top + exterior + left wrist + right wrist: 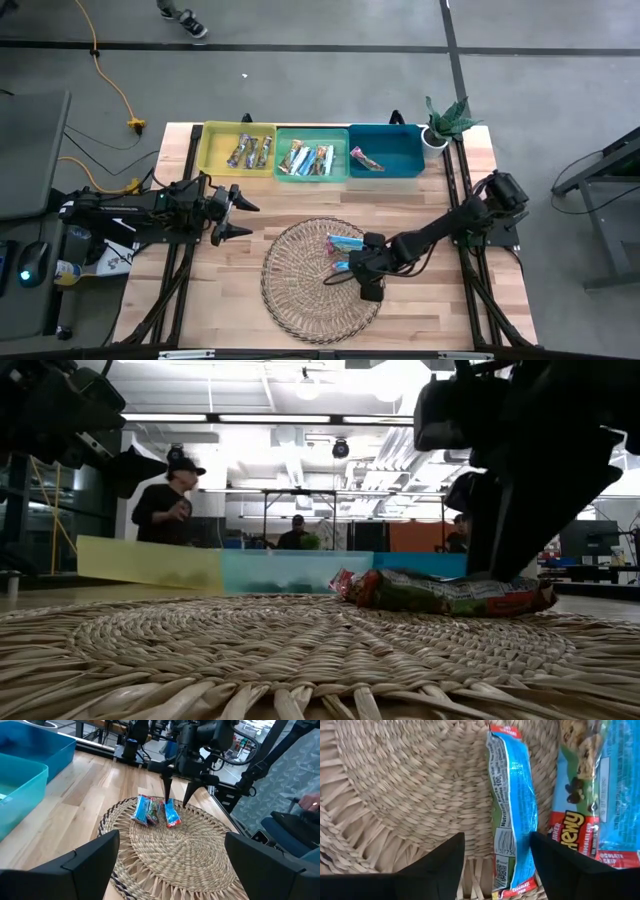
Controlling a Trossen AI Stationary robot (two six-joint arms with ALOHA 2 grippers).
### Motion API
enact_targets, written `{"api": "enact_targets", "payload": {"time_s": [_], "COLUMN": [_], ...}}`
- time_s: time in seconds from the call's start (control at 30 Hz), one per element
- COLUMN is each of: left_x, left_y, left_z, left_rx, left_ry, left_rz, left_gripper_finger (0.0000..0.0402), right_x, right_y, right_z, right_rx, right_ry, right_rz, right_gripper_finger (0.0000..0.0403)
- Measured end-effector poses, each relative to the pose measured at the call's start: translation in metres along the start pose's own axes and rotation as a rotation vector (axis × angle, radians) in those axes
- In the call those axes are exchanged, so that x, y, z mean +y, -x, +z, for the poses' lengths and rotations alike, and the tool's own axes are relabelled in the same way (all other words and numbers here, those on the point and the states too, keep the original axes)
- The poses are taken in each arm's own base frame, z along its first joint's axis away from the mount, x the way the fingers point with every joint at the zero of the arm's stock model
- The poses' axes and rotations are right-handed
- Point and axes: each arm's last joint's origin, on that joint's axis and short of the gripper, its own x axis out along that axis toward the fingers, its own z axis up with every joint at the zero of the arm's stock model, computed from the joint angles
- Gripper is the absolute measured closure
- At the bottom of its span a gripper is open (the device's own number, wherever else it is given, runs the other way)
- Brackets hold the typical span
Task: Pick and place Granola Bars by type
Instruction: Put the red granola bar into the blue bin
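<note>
Your right gripper (495,862), fingers spread, straddles a blue granola bar (515,810) whose long axis runs twelve to six; left gripper (232,209) waits, spread

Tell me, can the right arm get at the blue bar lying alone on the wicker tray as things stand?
Probably yes. The right gripper hangs over the blue bar with its jaws open to either side. The bar lies flat on the wicker tray, apart from the other bars, and nothing covers it.
</note>
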Motion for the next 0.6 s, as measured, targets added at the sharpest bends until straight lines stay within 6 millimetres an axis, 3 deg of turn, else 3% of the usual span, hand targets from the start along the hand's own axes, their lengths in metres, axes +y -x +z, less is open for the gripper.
{"api": "enact_targets", "payload": {"time_s": [0.37,0.6], "left_x": [0.0000,0.0001], "left_y": [0.0000,0.0000], "left_z": [0.0000,0.0000], "left_rx": [0.000,0.000], "left_ry": [0.000,0.000], "left_rz": [0.000,0.001], "left_gripper_finger": [0.0043,0.0043], "right_x": [-0.0039,-0.0057], "right_y": [-0.0054,-0.0055], "right_z": [-0.0038,-0.0058], "right_rx": [0.008,0.019], "right_ry": [0.008,0.048], "right_rz": [-0.089,-0.117], "right_gripper_finger": [0.0194,0.0226]}}
